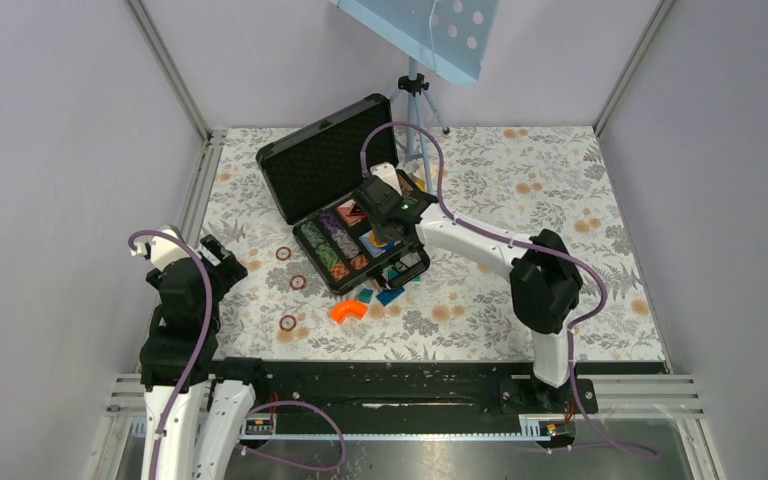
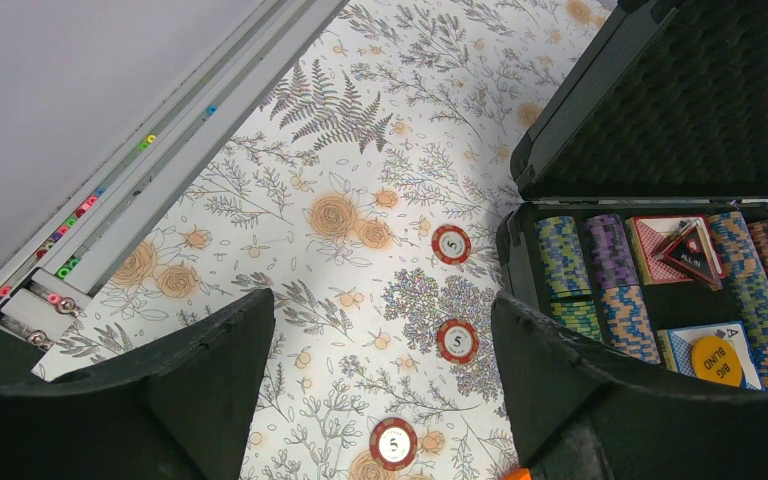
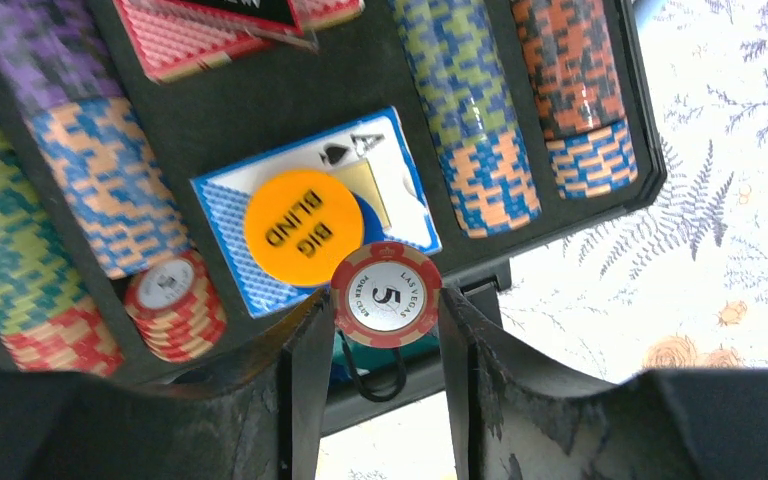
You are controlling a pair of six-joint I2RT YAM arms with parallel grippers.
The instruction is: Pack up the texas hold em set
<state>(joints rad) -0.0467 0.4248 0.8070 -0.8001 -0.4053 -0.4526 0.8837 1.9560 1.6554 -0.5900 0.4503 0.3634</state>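
The black briefcase (image 1: 325, 160) lies open at the table's middle, rows of striped chips (image 1: 325, 245) in its tray. My right gripper (image 1: 385, 222) hovers over the tray, shut on a red "5" chip (image 3: 387, 294) held by its edges above the case's near rim. A yellow "Big Blind" disc (image 3: 303, 227) lies on the blue card deck (image 3: 400, 195). A short red chip stack (image 3: 172, 303) sits at one row's end. Three loose red chips (image 2: 451, 244) (image 2: 457, 340) (image 2: 394, 443) lie on the cloth left of the case. My left gripper (image 2: 385, 400) is open and empty to the left of them.
An orange curved piece (image 1: 348, 311) and small teal and blue blocks (image 1: 390, 295) lie in front of the case. A tripod (image 1: 415, 90) stands behind it. The metal frame rail (image 2: 160, 160) runs along the left edge. A red deck with a triangular marker (image 2: 690, 248) sits in the tray.
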